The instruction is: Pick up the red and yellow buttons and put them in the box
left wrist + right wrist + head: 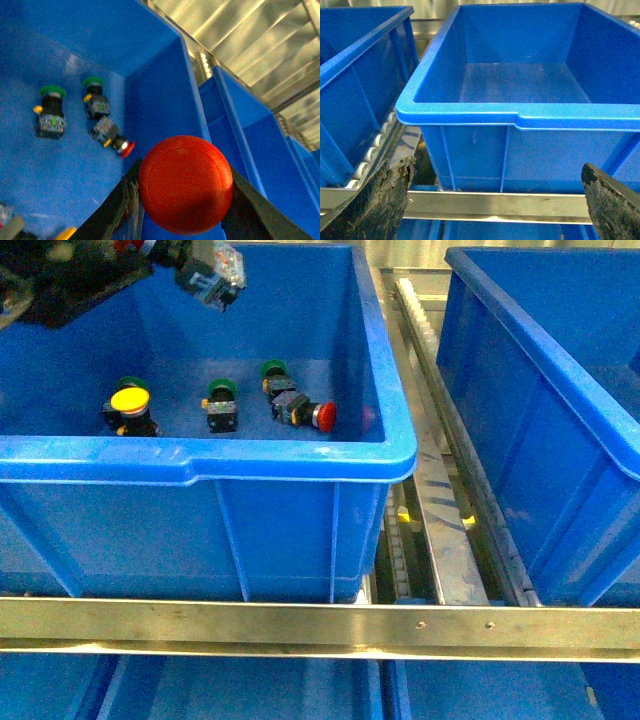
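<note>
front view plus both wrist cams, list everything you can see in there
blue bins: two, blue, side by side on the rack: left bin and right bin, which shows nothing inside
red buttons: two, red caps; one lying on the left bin's floor, one held above that bin
yellow button: one, yellow cap, left bin's floor
green buttons: three, green caps, left bin's floor; the third is partly hidden behind the yellow button
roller track: one, pale rollers, between the bins
metal rail: one, silver, across the front
left gripper: one, black, shut on a red button
right gripper: one, black, open, facing the right bin
</note>
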{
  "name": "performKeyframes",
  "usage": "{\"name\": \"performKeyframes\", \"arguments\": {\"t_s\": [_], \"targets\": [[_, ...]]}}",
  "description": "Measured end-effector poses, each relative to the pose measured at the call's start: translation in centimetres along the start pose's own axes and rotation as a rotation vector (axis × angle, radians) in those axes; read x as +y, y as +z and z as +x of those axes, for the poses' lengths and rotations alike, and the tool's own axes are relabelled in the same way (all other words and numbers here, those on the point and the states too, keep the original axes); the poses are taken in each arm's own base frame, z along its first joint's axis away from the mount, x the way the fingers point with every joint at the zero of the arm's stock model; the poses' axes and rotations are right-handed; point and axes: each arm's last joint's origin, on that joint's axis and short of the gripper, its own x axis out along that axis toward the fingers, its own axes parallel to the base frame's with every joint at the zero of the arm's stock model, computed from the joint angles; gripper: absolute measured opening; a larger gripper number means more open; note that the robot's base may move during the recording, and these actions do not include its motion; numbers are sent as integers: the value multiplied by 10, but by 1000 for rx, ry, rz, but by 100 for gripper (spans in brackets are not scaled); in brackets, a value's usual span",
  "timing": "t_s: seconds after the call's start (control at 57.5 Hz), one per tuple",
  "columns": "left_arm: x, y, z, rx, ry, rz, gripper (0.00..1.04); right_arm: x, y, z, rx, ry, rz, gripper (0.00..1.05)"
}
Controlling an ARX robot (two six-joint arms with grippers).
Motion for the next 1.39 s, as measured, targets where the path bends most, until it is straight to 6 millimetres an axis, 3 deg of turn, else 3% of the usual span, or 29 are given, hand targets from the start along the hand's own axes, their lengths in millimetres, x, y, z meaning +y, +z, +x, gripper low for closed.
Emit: {"name": "performKeyframes", "arguments": {"t_s": [0.104,0.226,0.435,0.591,0.661,0.818,0.957,1.009,1.079,1.113,1.166,1.27,1.357,1.392], "targets": [[11,-4,-19,5,-89,-91,34,0,0,0,0,0,0,99],[-1,3,-12,-21,-207,-181,34,0,0,0,0,0,0,99],[-40,3,41,135,-508,-300,34,0,0,0,0,0,0,99],[-71,-18,84,294,-611,-339,34,0,0,0,0,0,0,99],[-80,-30,94,365,-644,-338,34,0,0,0,0,0,0,99],[-97,-50,95,453,-721,-312,34,0,0,0,0,0,0,99],[-104,-45,88,436,-755,-293,34,0,0,0,0,0,0,99],[-104,-43,85,431,-753,-291,34,-1,2,3,-3,-107,-18,99],[-101,-40,82,422,-745,-288,34,-7,16,12,-42,-334,-41,99],[-101,-38,81,416,-741,-286,34,-15,38,20,-110,-472,-29,99],[-100,-37,79,412,-734,-287,34,-25,68,35,-179,-528,-10,99],[-99,-37,77,413,-729,-287,34,-42,121,64,-231,-509,117,99],[-97,-36,77,404,-726,-286,34,-44,174,91,-310,-323,400,99],[-98,-35,77,399,-727,-286,34,-43,184,95,-331,-263,494,99]]}}
